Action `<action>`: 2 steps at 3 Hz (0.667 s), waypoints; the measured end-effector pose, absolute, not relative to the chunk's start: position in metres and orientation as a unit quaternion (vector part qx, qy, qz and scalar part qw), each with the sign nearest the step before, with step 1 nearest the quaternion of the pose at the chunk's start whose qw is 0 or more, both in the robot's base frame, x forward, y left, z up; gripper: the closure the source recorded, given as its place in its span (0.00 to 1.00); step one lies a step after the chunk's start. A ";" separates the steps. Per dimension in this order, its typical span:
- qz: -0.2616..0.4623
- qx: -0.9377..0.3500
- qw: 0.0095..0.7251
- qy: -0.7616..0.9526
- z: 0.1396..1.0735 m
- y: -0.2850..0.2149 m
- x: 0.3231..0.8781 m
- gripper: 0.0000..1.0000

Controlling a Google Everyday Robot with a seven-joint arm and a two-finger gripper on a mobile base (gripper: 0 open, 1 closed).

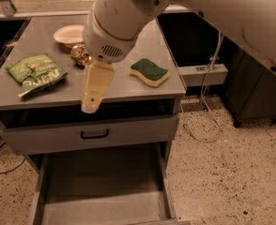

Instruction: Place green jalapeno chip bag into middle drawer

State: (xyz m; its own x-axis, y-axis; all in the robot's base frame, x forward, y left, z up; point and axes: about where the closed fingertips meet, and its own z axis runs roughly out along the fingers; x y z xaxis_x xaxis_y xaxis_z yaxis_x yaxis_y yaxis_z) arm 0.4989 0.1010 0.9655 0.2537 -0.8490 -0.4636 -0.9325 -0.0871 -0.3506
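— Where does the green jalapeno chip bag (35, 73) lie?
— Flat on the left of the table (142, 92), lettering up, its long axis running roughly left to right, the right end angled a little toward the front edge.
— And the gripper (91, 106)?
— It hangs over the table's front edge, right of the bag and apart from it, pointing down. Whether it is clenched or released cannot be told; nothing shows in it.
— The middle drawer (100, 206)?
— Pulled out below the drawer front (49, 138) with the black handle. A sponge (149, 72) sits on the right.
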 end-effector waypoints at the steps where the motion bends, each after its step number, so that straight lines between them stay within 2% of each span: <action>1: 0.070 -0.735 0.300 0.604 0.969 0.103 0.499 0.00; 2: 0.058 -0.743 0.317 0.586 0.970 0.114 0.509 0.00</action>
State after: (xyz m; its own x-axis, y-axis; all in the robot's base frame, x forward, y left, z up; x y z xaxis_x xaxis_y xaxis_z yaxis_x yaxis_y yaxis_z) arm 0.5091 0.1140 0.9703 0.3056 -0.8346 -0.4583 -0.9087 -0.1119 -0.4022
